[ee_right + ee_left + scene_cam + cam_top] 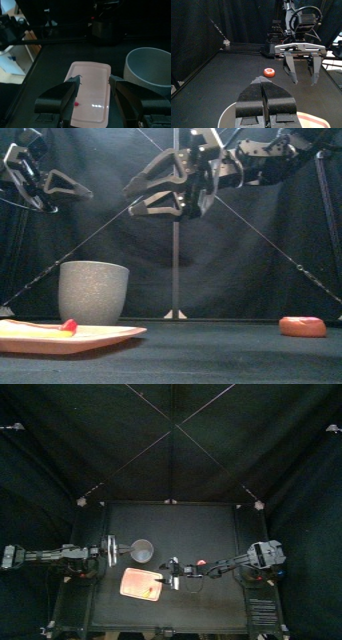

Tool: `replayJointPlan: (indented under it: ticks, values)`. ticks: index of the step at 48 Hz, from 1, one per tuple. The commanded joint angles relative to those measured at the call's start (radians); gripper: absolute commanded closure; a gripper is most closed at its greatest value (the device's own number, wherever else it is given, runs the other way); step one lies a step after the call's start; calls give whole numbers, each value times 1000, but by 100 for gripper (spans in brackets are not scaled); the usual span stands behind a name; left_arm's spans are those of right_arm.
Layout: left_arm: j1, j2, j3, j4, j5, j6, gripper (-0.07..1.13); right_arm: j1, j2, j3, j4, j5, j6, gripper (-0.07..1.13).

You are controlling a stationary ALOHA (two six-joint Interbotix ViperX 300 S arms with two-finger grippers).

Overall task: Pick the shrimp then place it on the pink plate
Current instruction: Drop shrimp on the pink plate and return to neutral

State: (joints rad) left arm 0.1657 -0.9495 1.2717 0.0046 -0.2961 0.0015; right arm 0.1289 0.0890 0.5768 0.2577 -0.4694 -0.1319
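The shrimp (63,327), pale with a red tail, lies on the flat pink plate (107,336) at the table's front left. In the right wrist view only a small red bit of the shrimp (78,104) shows on the plate (93,90), beside one jaw. My right gripper (171,573) hangs open and empty above the plate's right end, well clear of it (174,200). My left gripper (265,95) is shut on nothing and rests at the table's left side (106,550).
A tall grey speckled cup (94,293) stands just behind the plate. A small red toy (303,326) lies on the table to the right, near the right arm (199,565).
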Motion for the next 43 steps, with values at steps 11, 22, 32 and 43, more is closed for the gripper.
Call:
replayJointPlan:
  ticks: [11, 22, 32, 43]
  values:
    - [2, 2, -9, -2, -5, 2, 95, -3, -193, 199, 48, -206, 0, 19]
    - [2, 2, -9, 0, -6, 2, 95, -14, -310, 331, 44, -216, -2, 19]
    - [2, 3, -6, 2, -6, 2, 95, -18, -365, 393, 61, -216, 0, 19]
    - [2, 2, 31, -2, -5, 0, 95, -34, -373, 413, 66, -216, 0, 19]
